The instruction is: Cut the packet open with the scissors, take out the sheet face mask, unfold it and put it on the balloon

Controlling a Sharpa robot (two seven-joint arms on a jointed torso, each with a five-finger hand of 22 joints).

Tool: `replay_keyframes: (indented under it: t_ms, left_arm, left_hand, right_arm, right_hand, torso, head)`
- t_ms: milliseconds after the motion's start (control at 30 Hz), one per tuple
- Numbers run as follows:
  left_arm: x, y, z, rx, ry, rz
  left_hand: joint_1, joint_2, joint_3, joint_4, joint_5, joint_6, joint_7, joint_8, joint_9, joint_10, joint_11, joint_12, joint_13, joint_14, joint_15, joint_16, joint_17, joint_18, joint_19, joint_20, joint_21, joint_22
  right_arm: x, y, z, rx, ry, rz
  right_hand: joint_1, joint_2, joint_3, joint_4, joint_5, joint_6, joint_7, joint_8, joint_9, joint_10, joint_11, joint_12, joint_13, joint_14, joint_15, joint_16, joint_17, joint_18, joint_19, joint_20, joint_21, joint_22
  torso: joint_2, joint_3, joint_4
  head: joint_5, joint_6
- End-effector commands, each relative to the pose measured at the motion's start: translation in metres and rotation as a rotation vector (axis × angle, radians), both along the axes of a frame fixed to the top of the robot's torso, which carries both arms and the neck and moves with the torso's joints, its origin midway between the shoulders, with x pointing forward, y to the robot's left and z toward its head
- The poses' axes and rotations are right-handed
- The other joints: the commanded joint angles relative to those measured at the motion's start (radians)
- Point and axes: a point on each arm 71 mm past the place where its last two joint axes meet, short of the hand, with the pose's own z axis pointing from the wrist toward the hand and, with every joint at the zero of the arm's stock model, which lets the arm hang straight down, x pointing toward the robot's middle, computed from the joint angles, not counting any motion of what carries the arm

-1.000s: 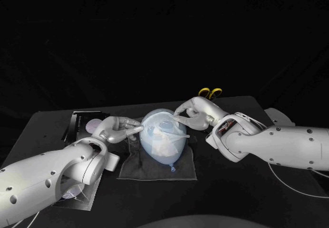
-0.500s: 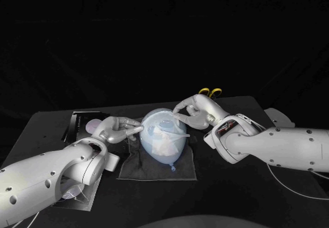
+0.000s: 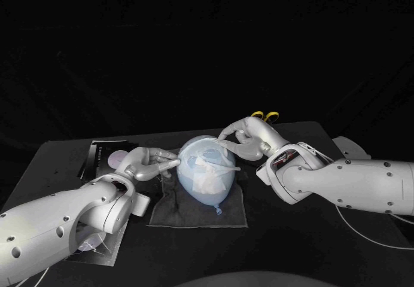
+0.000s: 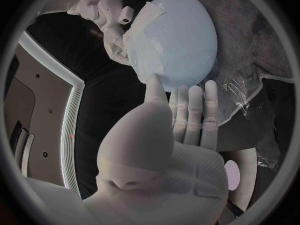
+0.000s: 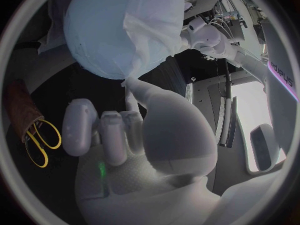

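Our right hand (image 3: 246, 140) pinches the mask (image 3: 207, 178) on the balloon (image 3: 211, 194). Whether our left hand (image 3: 148, 162) grips, we cannot tell. Tugging could crumple the mask.

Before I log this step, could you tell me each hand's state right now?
Left hand: fingertips against the sheet face mask on the balloon; grip cannot be told.
Right hand: pinching the sheet face mask's edge.

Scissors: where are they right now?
In the head view, the scissors lie just beyond the right hand, to the right of the balloon.
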Motion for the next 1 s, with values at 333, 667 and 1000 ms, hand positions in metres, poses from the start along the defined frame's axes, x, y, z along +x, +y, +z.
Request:
replay_keyframes:
  t_ms: [333, 667, 1000]
  left_arm:
    - [0.0, 0.0, 0.001, -0.008, 0.0, -0.009]
    - [0.0, 0.0, 0.001, -0.01, 0.003, -0.006]
    - [0.0, 0.001, 0.001, -0.011, 0.003, -0.004]
  left_hand:
    - [0.0, 0.009, -0.005, -0.001, -0.004, 0.003, -0.002, 0.006, 0.0, -0.007, 0.003, 0.006, -0.001, -0.006, 0.0, -0.003, -0.001, 0.015, -0.008, -0.002, 0.0, 0.002]
    - [0.0, 0.009, -0.005, -0.001, -0.004, 0.003, -0.002, 0.006, 0.0, -0.007, 0.003, 0.006, -0.001, -0.006, 0.0, -0.003, -0.001, 0.015, -0.008, -0.002, 0.0, 0.002]
    - [0.0, 0.01, -0.006, 0.0, -0.004, 0.003, -0.002, 0.006, 0.0, -0.008, 0.004, 0.007, -0.001, -0.007, 0.0, -0.002, -0.001, 0.015, -0.009, -0.001, 0.0, 0.002]
  right_arm:
    - [0.011, -0.007, 0.01, -0.044, -0.062, -0.038]
    - [0.013, -0.01, 0.013, -0.044, -0.026, -0.026]
    - [0.007, -0.011, 0.005, -0.02, 0.129, 0.005]
  right_hand:
    - [-0.024, -0.003, 0.021, -0.005, 0.002, 0.007, -0.011, 0.021, 0.058, 0.124, -0.028, 0.004, 0.263, 0.125, -0.03, 0.007, 0.263, 0.014, 0.004, -0.005, 0.002, 0.094]
    - [-0.049, 0.0, 0.045, 0.002, 0.002, -0.008, -0.01, 0.027, 0.077, 0.124, -0.027, 0.004, 0.263, 0.125, -0.031, 0.007, 0.263, 0.016, 0.0, -0.006, -0.005, 0.091]
    - [-0.247, -0.144, -0.152, 0.163, 0.004, -0.161, 0.053, -0.082, 0.036, 0.124, 0.028, 0.004, 0.263, 0.125, 0.016, 0.007, 0.263, 0.022, -0.019, 0.034, -0.04, 0.074]
  torso:
    - [0.0, 0.0008, -0.0008]
    - [0.0, 0.0, -0.0008]
    - [-0.001, 0.0001, -0.0007]
  head:
    - [0.001, 0.001]
    - [-0.002, 0.002]
    - [-0.001, 0.004]
